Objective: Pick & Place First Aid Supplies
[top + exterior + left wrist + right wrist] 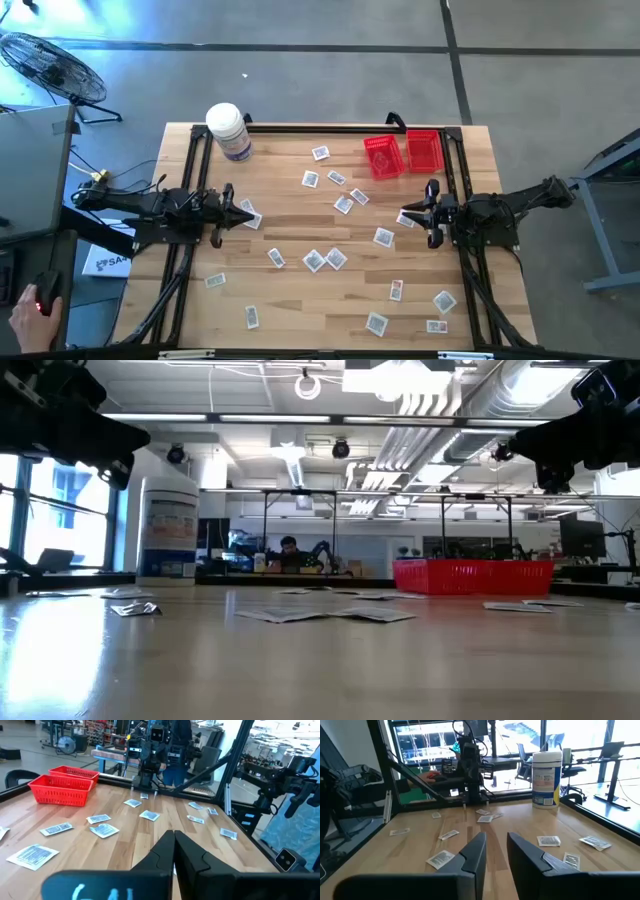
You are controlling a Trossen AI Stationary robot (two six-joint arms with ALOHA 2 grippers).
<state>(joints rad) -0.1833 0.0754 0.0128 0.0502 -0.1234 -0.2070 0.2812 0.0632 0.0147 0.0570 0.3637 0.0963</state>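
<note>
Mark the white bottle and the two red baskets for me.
white bottle (227, 128): high view, on its cap.
left red basket (381, 157): high view, on its mesh floor.
right red basket (424, 150): high view, on its mesh floor.

An open-plan robotics lab is showing here: exposed ducts and pipes (450, 400) are running under the ceiling, a person (289, 548) is sitting at a distant desk, monitors (583, 538) and office chairs (525, 757) are standing about, and a black-framed wooden counter (300, 300) is sitting on bare concrete floor (330, 70) beside a fan (50, 65).
</note>
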